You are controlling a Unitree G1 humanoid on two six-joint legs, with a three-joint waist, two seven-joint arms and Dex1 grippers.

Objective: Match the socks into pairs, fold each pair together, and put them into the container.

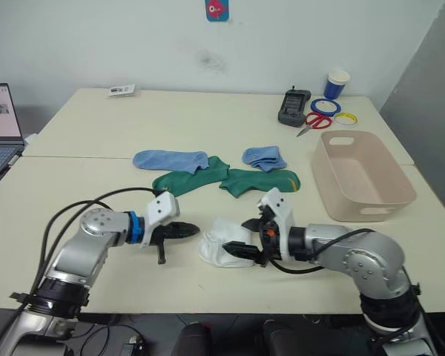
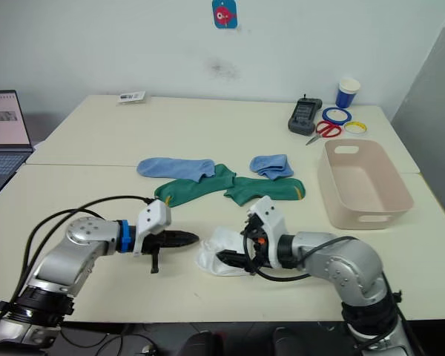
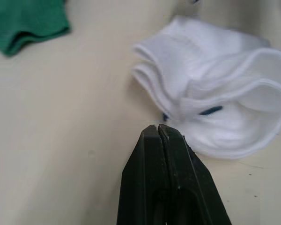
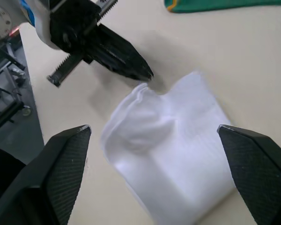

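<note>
Folded white sock pair point(image 4: 171, 150) between spread right tool point(image 4: 161, 176) fingers, near edge cut off; left tool point(image 3: 158, 133) pressed together, tip just beside.

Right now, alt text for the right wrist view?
The right gripper, fingers wide open, hovers over the folded white sock pair on the beige table. The left gripper's shut black tip is just beside the pair's edge.

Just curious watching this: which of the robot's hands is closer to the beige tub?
Right. The right end effector is over the white socks, on the tub's side; the left end effector is beyond the socks, farther away.
</note>
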